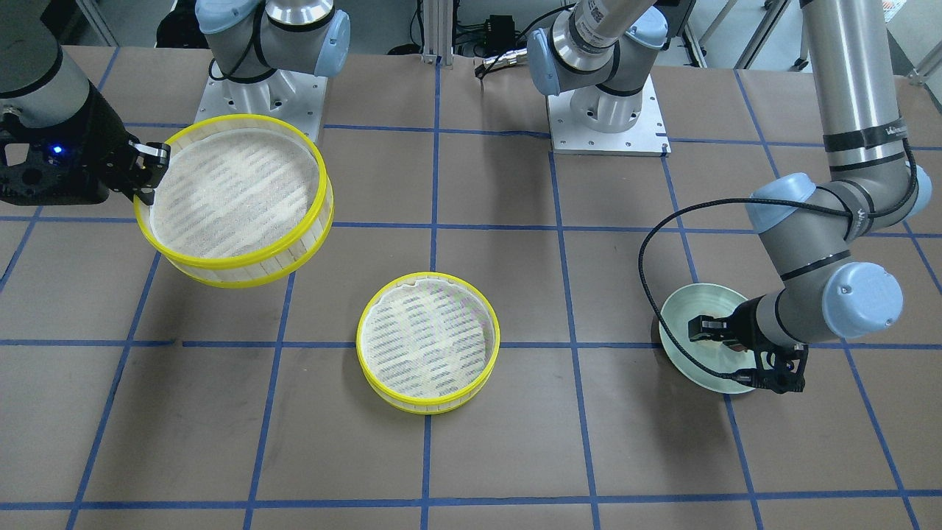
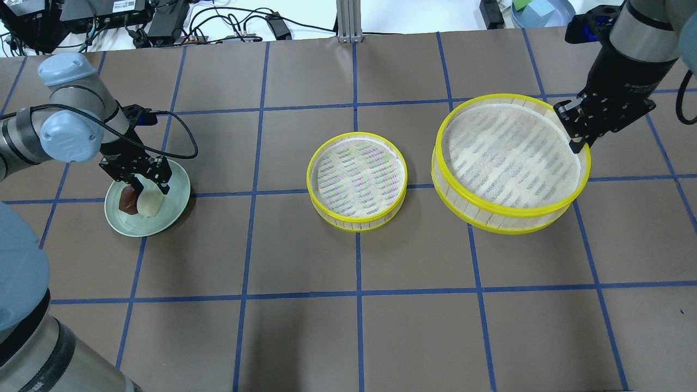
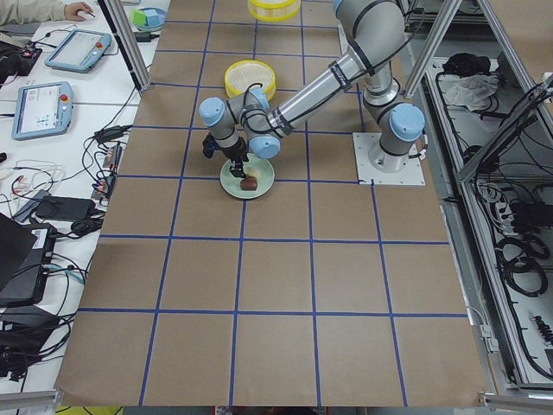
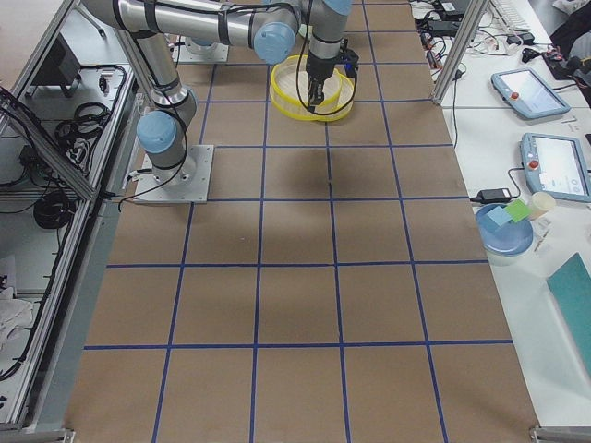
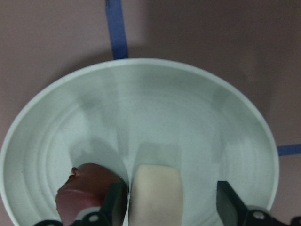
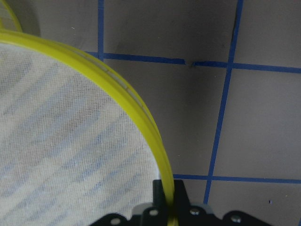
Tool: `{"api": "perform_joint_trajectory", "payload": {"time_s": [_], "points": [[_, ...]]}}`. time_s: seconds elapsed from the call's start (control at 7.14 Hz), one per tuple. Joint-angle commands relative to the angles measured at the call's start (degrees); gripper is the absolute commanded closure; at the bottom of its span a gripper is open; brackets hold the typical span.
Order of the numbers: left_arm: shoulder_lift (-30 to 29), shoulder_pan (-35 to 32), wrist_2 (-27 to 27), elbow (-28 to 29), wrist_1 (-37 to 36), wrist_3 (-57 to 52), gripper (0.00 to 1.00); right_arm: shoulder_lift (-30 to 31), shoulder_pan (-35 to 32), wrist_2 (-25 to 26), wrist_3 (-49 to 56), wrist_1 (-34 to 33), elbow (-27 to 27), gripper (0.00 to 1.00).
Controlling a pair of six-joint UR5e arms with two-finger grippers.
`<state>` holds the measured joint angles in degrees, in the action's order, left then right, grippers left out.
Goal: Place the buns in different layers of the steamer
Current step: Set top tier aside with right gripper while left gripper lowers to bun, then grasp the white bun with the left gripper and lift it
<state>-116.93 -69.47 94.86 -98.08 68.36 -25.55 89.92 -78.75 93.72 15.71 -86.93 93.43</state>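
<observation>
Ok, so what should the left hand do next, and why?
Probably close on the cream bun. The left hand is open with its fingers either side of that bun on the green plate, the brown bun just beside it. The right hand holds one steamer tray by its rim, and the other tray sits empty.

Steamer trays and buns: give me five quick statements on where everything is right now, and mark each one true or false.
1. The cream bun and the brown bun both lie on the green plate. True.
2. The middle tray holds a bun. False: it is empty.
3. The right gripper is clamped on the yellow rim of the other tray. True.
4. The two trays are stacked. False: they are apart, side by side.
5. The left gripper straddles the brown bun. False: its open fingers flank the cream bun.
</observation>
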Motion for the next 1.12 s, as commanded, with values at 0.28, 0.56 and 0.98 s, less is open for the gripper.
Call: {"api": "perform_joint_trajectory", "payload": {"time_s": [0.28, 0.56, 0.98], "points": [[-0.23, 0.04, 0.76, 0.16, 0.64, -1.17, 1.0, 0.08, -0.08, -0.2, 0.02, 0.01, 0.0, 1.0], [2.39, -0.66, -4.55, 1.13, 0.55, 0.4, 1.0, 0.08, 0.0, -0.29, 0.02, 0.01, 0.0, 1.0], [5.73, -4.86, -8.97, 3.41, 0.64, 10.82, 1.0, 0.08, -0.08, -0.2, -0.07, 0.01, 0.0, 1.0]]}}
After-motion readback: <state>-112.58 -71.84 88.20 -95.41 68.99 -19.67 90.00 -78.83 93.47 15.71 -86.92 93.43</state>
